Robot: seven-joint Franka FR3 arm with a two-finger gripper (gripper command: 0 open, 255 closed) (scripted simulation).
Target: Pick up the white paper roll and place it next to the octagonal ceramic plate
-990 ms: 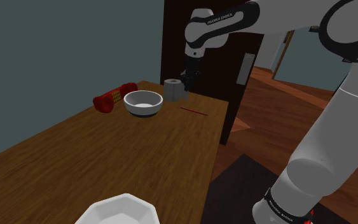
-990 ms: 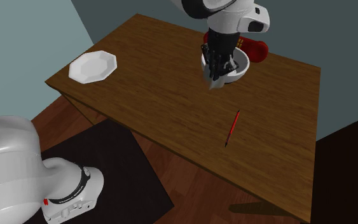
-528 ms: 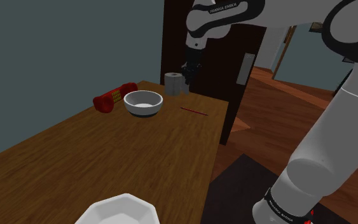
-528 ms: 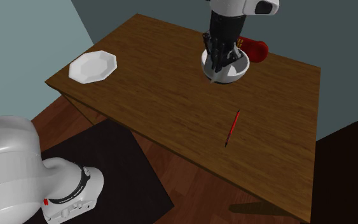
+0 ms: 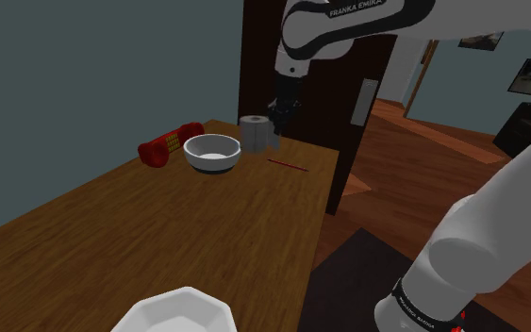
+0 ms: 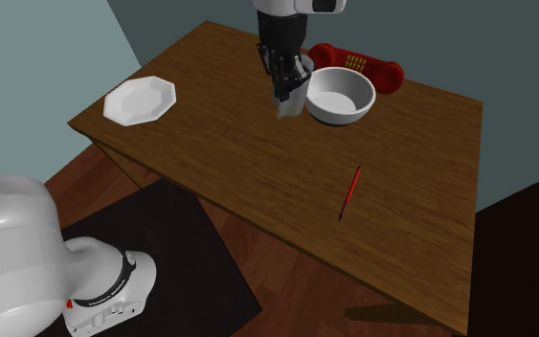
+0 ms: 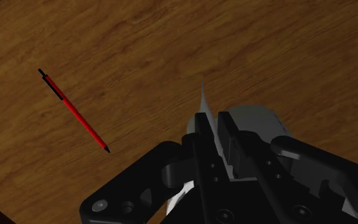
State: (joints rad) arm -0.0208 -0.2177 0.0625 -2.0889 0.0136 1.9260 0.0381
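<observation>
White paper roll point(image 5: 254, 133): hanging pinched by its loose tail of paper between jaws pressed almost together, apparently lifted clear of the wooden surface point(image 6: 229, 158) and showing just beside the white bowl point(image 6: 345, 113), on the side toward the plate. Judging the step in hand as the carry across to the white octagonal plate point(image 6: 114, 103). Clamping firmly throughout, given a grip on nothing more than a thin loose sheet and the likely tendency to swing or sag under it. Moving slowly, avoiding sudden turns of the wrist. Watching the loose tail of paper point(image 7: 203, 100) sticking out past the fingertips, so as not to be dragging it along the wood. Holding enough height for clearing the bowl's rim while drawing away from it. Disregarding the red pen point(image 6: 350, 194), lying well apart toward the second exterior view's right, and the red handset-like object point(image 6: 358, 65) just behind the bowl, neither sitting on the way. Crossing the bare stretch of wood between bowl and plate, seemingly free of obstacles. Aiming for a spot just beside the plate rather than on it, and choosing the side facing the middle of the surface, given the plate's place near a corner with little room toward the edges. Lowering all the way onto the roll's flat end before spreading the jaws, then lifting straight up to avoid tipping it.
</observation>
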